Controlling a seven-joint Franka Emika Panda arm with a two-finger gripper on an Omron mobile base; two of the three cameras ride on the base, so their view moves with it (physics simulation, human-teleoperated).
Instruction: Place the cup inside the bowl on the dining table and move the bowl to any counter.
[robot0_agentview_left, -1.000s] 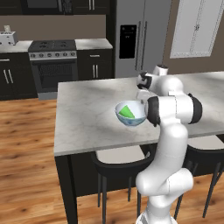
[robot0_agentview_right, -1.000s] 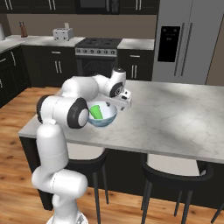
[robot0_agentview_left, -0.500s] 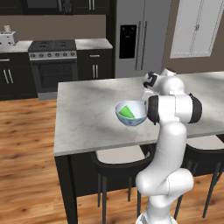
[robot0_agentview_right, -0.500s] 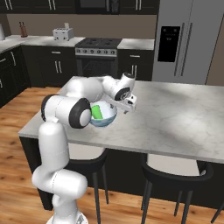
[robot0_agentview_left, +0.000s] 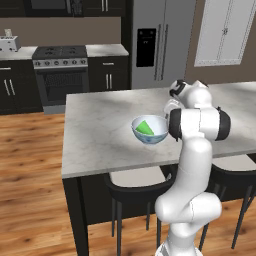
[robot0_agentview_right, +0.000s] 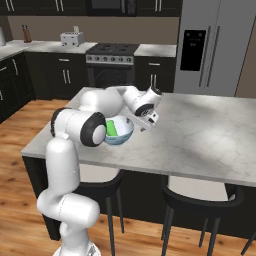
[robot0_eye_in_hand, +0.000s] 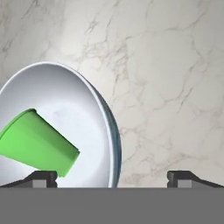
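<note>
One bowl and one cup were on the dining table. The green cup lay tipped on its side inside the white bowl, which sat on the marble near the table's front edge. In the hand view the cup rested against the bowl's inner wall, its mouth cut off by the left edge, and the bowl's lower part ran out of frame at about 7 o'clock.

One gripper hung over the table, jaws spread wide and holding nothing; one fingertip stood over the bowl's inside and the other over bare marble at about 4 o'clock of the bowl. From the right base view the hand sat just beside the bowl at its 2 o'clock, though the arm's elbow hid the bowl's left side there.

Two black stools showed under the table's near edge, partly covered by the arm. At the back stood one stove, one refrigerator and one toaster.
</note>
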